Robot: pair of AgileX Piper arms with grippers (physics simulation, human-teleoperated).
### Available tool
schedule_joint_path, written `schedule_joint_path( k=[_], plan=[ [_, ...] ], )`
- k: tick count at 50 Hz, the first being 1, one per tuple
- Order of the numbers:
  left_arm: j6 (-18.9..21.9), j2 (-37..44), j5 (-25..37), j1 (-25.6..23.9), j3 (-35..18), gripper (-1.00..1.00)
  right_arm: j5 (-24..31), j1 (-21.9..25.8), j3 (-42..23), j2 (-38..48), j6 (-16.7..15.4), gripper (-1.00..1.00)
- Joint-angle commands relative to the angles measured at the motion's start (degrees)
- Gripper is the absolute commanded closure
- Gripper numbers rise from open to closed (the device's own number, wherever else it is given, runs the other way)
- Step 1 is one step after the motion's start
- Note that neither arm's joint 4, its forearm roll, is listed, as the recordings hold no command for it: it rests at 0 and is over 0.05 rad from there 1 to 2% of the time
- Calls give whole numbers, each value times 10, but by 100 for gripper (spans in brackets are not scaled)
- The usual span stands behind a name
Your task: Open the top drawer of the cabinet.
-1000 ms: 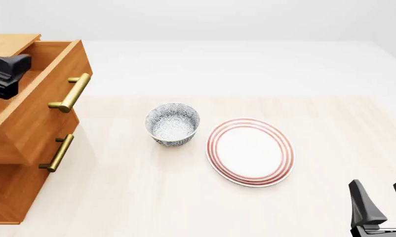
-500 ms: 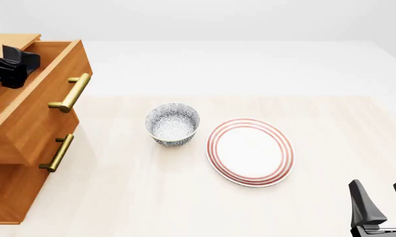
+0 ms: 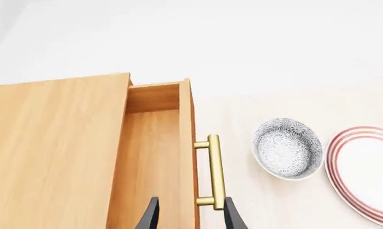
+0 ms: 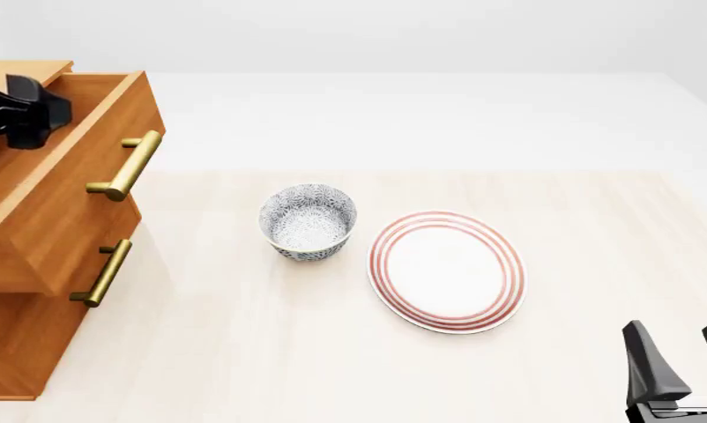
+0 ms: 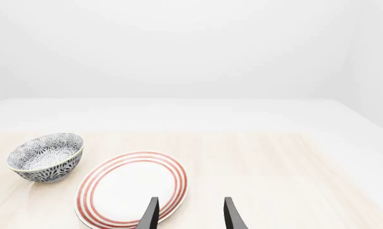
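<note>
ok so the top drawer [image 4: 65,176] is already sticking well out of the cabinet [image 4: 12,344] on the left side of the worktop [image 4: 330,352], you can see right down into the box from my left wrist cam, and its brass handle [image 4: 127,165] juts out past the handle of the drawer below. My left pincer [image 3: 187,214] is up above the drawer, fingers spread apart with nothing between them, straddling the drawer's front board near one end of the handle, but hovering rather than touching as far as I can tell. My right pincer [image 4: 680,361] is parked down at the near right corner, fingers apart, empty, well away from everything. The patterned bowl [image 4: 308,220] and the red-ringed plate [image 4: 448,270] sit mid-worktop, just beside each other, not in the way at all. My read: the pull itself isn't done yet. Next move is probably just lowering the left pincer onto the drawer's front board and pulling it further open, nothing fancy
</note>
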Motion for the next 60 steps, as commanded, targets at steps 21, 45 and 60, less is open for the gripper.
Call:
schedule_joint_path(
  k=[21,45,60],
  plan=[
    [-28,6,35,11,3,-100,0,0,0,0,0,-100],
    [-57,12,-17,-5,60,-100,0,0,0,0,0,-100],
    [-65,19,-45,-6,93,-100,0,0,0,0,0,-100]
  ],
)
